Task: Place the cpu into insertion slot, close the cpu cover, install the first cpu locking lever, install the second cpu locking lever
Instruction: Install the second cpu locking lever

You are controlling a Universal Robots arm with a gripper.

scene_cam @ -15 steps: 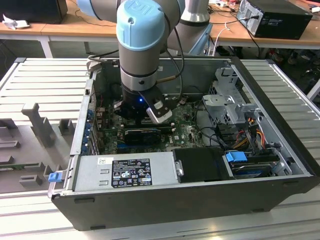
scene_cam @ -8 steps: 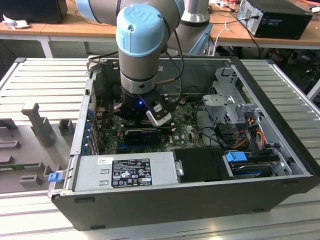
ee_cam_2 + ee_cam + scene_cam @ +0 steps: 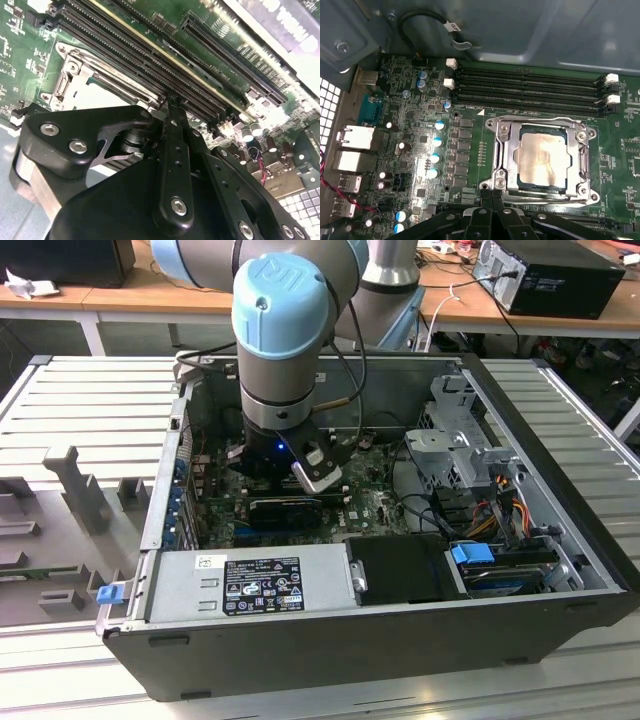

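Silvery-beige cpu (image 3: pixel 543 157) sits in its socket on the green motherboard (image 3: pixel 470 150), framed by the closed cpu cover (image 3: pixel 502 150). Black gripper (image 3: pixel 492 200) hovers just beside it, fingers pressed together, holding nothing.

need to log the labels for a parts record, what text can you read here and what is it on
No text reads clearly.
power supply label: print too small to read
white sticker beside it: too small
blue joint cap: a moulded logo, no readable words
expansion card: white letters, cut off and blurred
motherboard: tiny white markings, unreadable
cable tag: too small
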